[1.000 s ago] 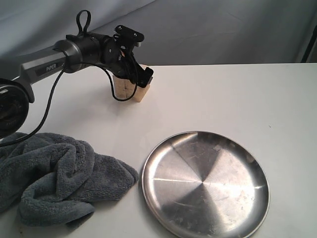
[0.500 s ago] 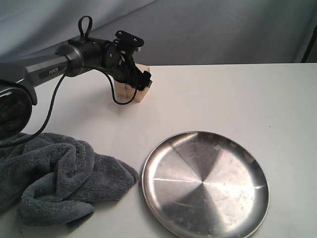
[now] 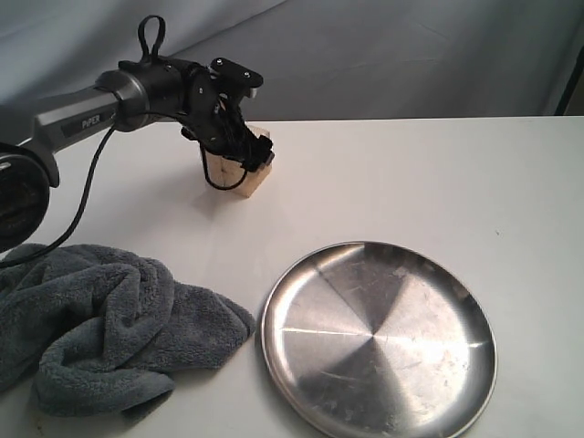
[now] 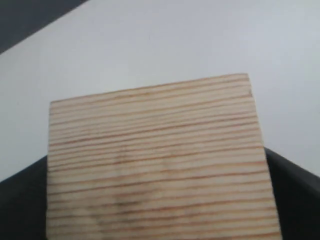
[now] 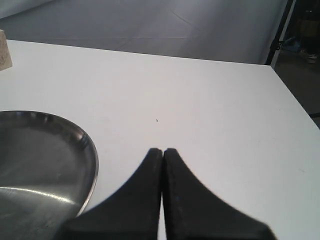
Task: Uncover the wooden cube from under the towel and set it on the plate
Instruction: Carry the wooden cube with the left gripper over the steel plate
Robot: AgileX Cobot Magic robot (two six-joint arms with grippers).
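The grey towel [image 3: 100, 328] lies heaped aside on the white desk [image 3: 411, 173], so the uncovering is done. The steel plate [image 3: 379, 338] is bare. The wooden cube [image 3: 250, 182], well apart from the plate, is clasped by the left pincer [image 3: 242, 157]; carrying is left. The right pincer [image 5: 163, 155] is closed and empty.

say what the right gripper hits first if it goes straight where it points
Nothing near: the right gripper points across bare table, the plate and block off to one side. The way looks free to the table's far edge, though its downward tilt is unclear.
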